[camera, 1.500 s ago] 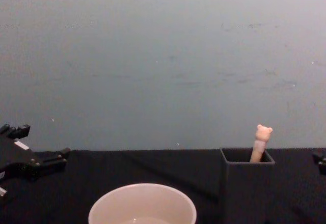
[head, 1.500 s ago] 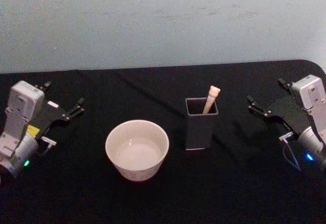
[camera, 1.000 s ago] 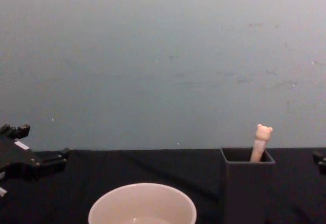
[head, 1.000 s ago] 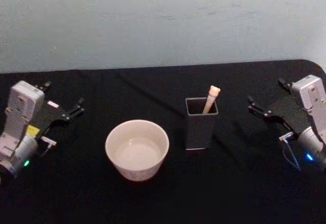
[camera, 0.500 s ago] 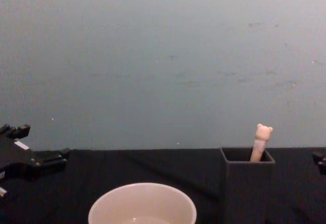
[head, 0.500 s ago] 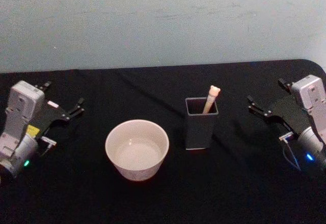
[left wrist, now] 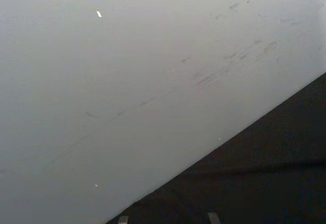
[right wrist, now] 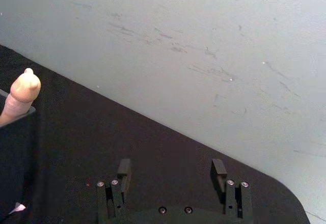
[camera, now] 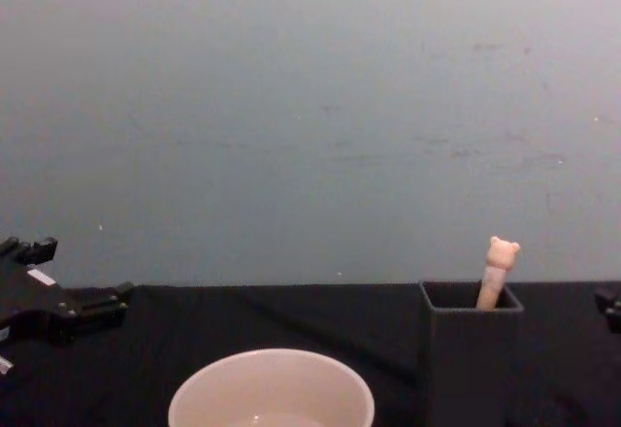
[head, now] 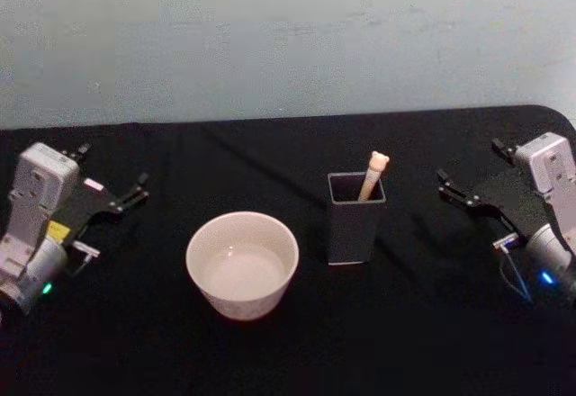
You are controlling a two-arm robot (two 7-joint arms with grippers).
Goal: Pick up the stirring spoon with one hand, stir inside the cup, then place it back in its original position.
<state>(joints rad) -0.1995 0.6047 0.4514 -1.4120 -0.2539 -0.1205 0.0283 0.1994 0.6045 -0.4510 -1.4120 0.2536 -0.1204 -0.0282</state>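
The stirring spoon stands upright in the dark grey square holder, its peach bear-head handle poking above the rim. To the holder's left sits the cream cup with its wide rim. My left gripper rests open at the table's left side, well away from the cup. My right gripper is open on the right, a short way from the holder, with nothing between its fingers. The right wrist view catches the spoon's handle tip at its edge.
A black cloth covers the table, with a pale grey-blue wall behind its far edge. Open cloth lies between the cup and my left gripper.
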